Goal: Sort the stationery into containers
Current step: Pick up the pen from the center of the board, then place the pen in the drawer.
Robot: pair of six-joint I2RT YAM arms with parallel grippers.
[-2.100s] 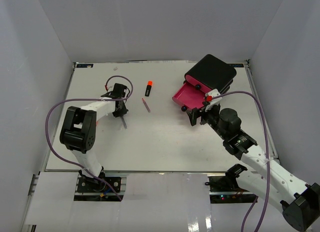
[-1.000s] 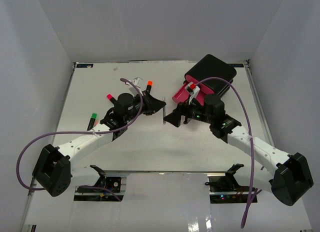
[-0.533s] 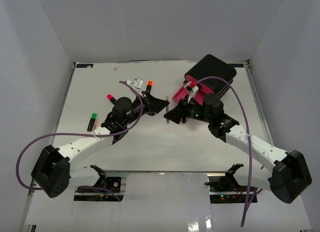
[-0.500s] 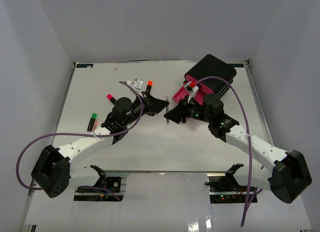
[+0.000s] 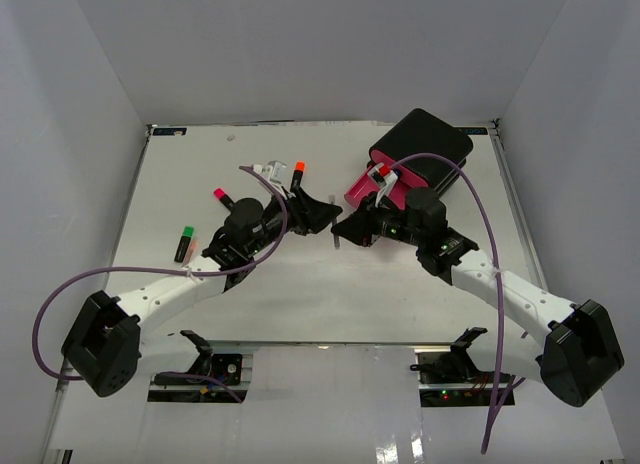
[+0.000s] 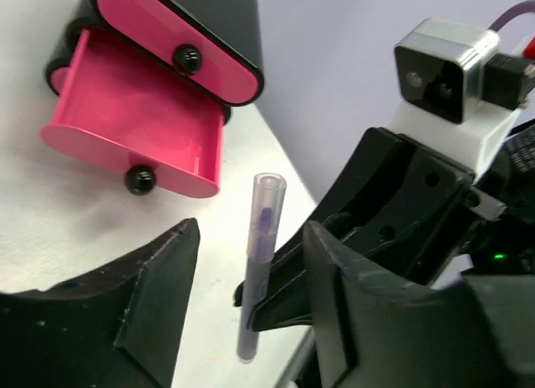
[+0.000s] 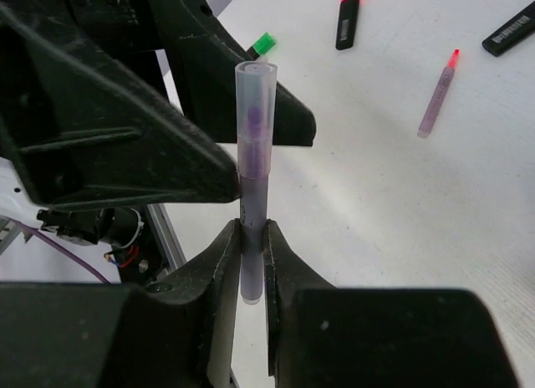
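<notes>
- Standing at the near edge of the table [image 5: 330,284], I see both arms reaching to its middle. Their grippers meet tip to tip just in front of the drawer box [image 5: 428,142].
- Right gripper [image 7: 252,237]: the jaws are pressed onto the lower part of the purple pen [image 7: 253,129] and pinch it from both sides. The pen stands upright with its capped end up.
- Left gripper [image 6: 251,229]: the jaws are spread. The pen stands in the gap between the two fingers [image 6: 159,296]. The left wrist view shows no contact with either finger.
- Whether the lower end of the pen touches the table cannot be told from any view.
- Drawer box: a black rounded housing at the rear right of the table, set at an angle to the table edges.
- Open drawer [image 6: 125,112]: a pink tray with a black round knob, pulled out toward the grippers. The pink drawer above it is shut. The held pen is near this tray but outside it.
- Orange-capped highlighter [image 5: 297,174]: lies on the table just beyond the left gripper.
- Pink-capped highlighter [image 5: 220,196] and green-capped highlighter [image 5: 184,244]: lie on the table to the left of the left arm, well apart from the drawer box.
- Thin red-tipped pen [image 7: 436,91]: lies flat on the table, visible in the right wrist view, near the pink-capped highlighter.
</notes>
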